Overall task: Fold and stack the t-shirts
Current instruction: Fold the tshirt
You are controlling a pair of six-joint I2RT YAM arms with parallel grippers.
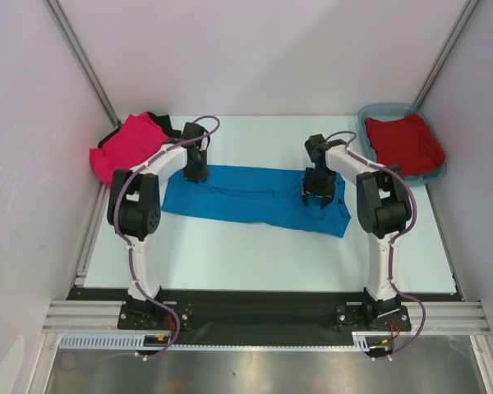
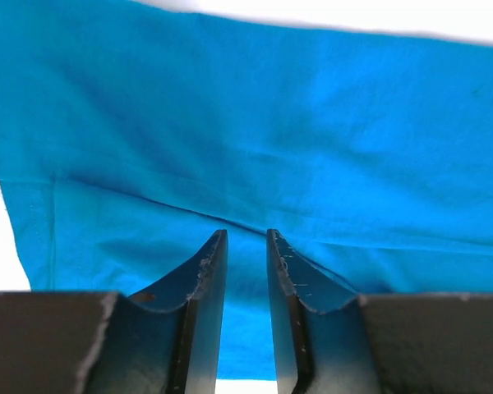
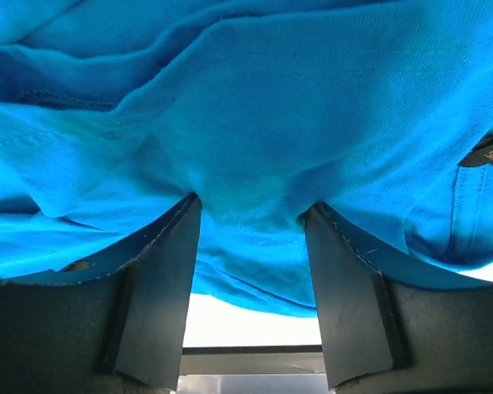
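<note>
Blue shirt (image 1: pixel 255 195) mid-fold; left gripper (image 2: pixel 246 236) narrow at 9 o'clock; right gripper (image 3: pixel 252 203) wide around bunched cloth at 3 o'clock, hold unclear; next, likely a firm pinch on both ends.

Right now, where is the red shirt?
In the top view, the red shirt lies inside the teal tub at the far right corner of the table, beyond the blue shirt.

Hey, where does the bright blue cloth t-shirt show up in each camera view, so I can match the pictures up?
Top external: the bright blue cloth t-shirt lies spread out across the picture's middle.
Left wrist: it fills most of the picture, fairly smooth.
Right wrist: it fills most of the picture, rumpled.
Shared landmark: the pale tabletop showing past the shirt's edge.
</note>
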